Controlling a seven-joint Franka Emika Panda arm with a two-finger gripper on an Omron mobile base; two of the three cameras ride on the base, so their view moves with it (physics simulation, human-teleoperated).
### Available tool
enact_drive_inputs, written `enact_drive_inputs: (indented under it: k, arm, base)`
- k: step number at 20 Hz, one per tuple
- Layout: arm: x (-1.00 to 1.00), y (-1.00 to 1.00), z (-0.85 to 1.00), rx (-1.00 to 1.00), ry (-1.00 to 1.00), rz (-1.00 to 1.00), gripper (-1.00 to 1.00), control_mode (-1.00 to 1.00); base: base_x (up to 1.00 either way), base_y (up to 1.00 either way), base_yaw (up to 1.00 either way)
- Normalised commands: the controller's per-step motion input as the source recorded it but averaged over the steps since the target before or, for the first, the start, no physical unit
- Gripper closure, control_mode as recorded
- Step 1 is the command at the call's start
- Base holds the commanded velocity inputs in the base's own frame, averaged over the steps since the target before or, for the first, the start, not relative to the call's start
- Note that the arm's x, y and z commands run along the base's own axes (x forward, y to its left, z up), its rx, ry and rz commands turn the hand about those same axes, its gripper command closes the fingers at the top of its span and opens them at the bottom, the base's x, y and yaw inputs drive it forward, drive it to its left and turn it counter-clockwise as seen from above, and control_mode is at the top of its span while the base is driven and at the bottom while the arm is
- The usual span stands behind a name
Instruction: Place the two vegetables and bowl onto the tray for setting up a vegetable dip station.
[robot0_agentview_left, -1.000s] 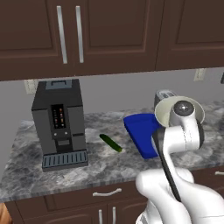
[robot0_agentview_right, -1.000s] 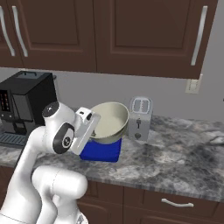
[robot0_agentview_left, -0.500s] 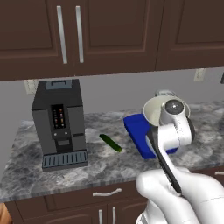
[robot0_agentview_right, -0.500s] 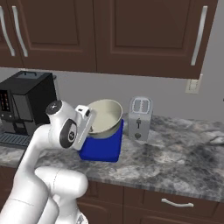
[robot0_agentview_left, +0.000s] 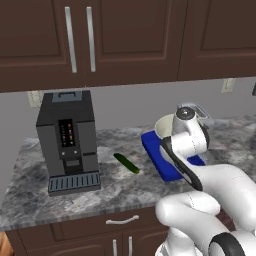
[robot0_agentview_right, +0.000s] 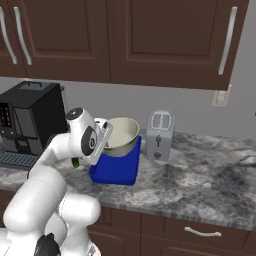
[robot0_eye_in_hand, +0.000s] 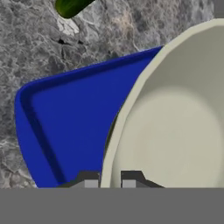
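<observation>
The two-finger gripper (robot0_eye_in_hand: 109, 179) is clamped on the rim of the round deep bowl (robot0_agentview_right: 121, 135), cream-white inside and greyish-tan outside; one finger sits inside the rim, the other outside. The bowl hangs tilted above the shallow rectangular bright blue tray (robot0_agentview_right: 114, 169); contact between bowl and tray cannot be determined. In the hand view, the bowl (robot0_eye_in_hand: 175, 131) covers the right part of the tray (robot0_eye_in_hand: 65, 122). The tray (robot0_agentview_left: 161, 160) lies on the grey marbled stone table (robot0_agentview_left: 30, 200). The slim dark green cucumber (robot0_agentview_left: 126, 163) lies on the table, left of the tray and apart from it, between the tray and the black coffee machine (robot0_agentview_left: 67, 140). A silver toaster (robot0_agentview_right: 159, 135) stands right of the tray.
</observation>
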Motion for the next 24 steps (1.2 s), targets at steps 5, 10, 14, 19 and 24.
enact_drive_inputs:
  k: [5,10,14,19,24]
  arm:
    - [0.37,0.13,-0.19,0.07,0.00,0.06,1.00,-1.00]
    - [0.38,0.10,-0.21,0.08,0.00,0.06,1.00,-1.00]
    - [0.42,0.07,-0.21,0.07,0.00,0.05,1.00,-1.00]
    - [0.32,0.01,-0.23,0.04,0.00,0.03,1.00,-1.00]
    - [0.24,0.00,-0.15,0.01,0.00,0.00,1.00,-1.00]
  base:
    - [0.00,0.00,0.00]
    - [0.00,0.00,0.00]
    - [0.00,0.00,0.00]
    - [0.00,0.00,0.00]
    - [0.00,0.00,0.00]
